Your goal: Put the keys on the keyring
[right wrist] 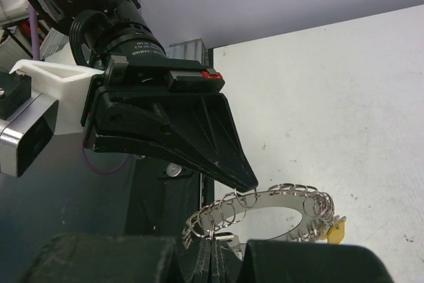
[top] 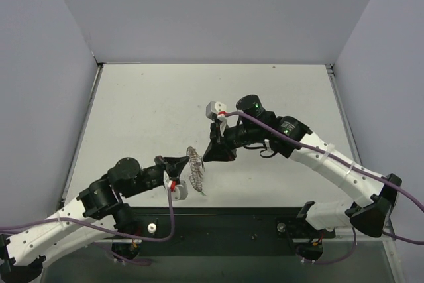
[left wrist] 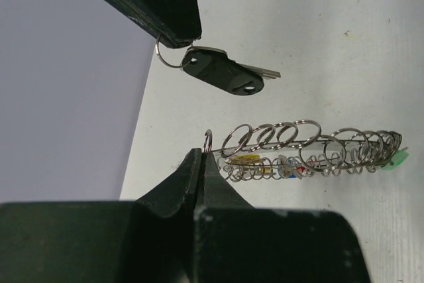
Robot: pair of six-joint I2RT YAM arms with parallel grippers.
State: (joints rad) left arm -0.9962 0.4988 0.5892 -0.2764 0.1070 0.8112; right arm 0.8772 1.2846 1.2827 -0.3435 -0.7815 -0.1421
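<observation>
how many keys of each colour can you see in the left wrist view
black key: 1
yellow key: 1
green key: 1
total: 3 clearly seen; other coloured bits on the keyring are too small to call

The keyring [top: 196,170] sits between left claw [left wrist: 203,160] and right claw [top: 212,156]

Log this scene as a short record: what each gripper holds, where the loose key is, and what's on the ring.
left gripper: shut on keyring
right gripper: shut, black key hanging from its tip
black key versus keyring: apart, not yet threaded on
on keyring: many small loops and coloured keys
</observation>
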